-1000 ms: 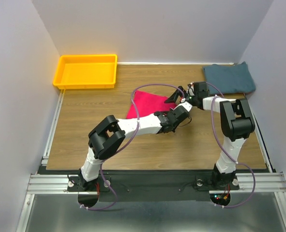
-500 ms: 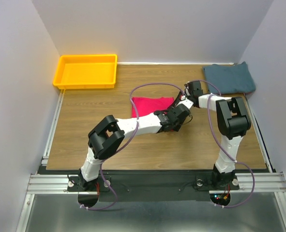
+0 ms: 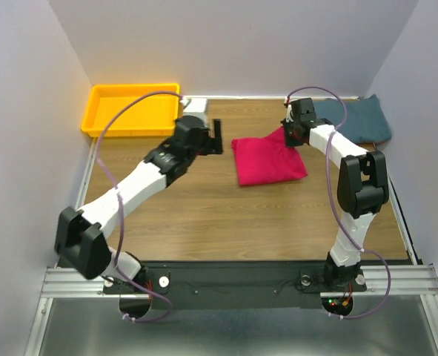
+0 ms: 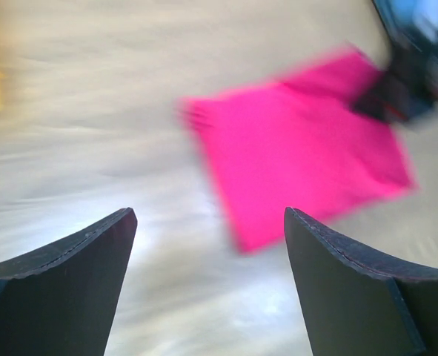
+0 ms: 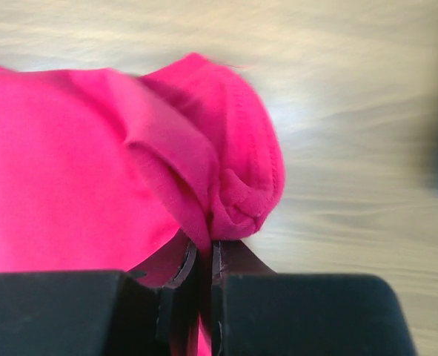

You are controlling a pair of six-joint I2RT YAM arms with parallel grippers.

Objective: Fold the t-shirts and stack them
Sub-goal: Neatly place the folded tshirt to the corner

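1. The pink t-shirt (image 3: 269, 162) lies folded into a rough rectangle, a little right of the bench's (image 3: 204, 215) middle and nearer its far edge. Its long axis runs left to right, with the right end angled slightly toward the far edge.
2. The right gripper (image 3: 291, 135) is clamped on that shirt's far right corner. In the wrist view the bunched, stitched hem (image 5: 237, 200) is pinched between its closed jaws.
3. The teal t-shirt (image 3: 356, 119) is a folded rectangle in the bench's far right corner. Its long axis lies along the far edge, and it is apart from the pink one.
4. Counted: two shirts, one tray, two arms.
5. The left gripper (image 3: 217, 137) hangs wide open and empty, just left of the pink shirt, between it and the tray. Its wrist view is blurred.
6. The yellow tray (image 3: 93, 122) sits at the far left corner. The right arm's wrist stands between the two shirts.
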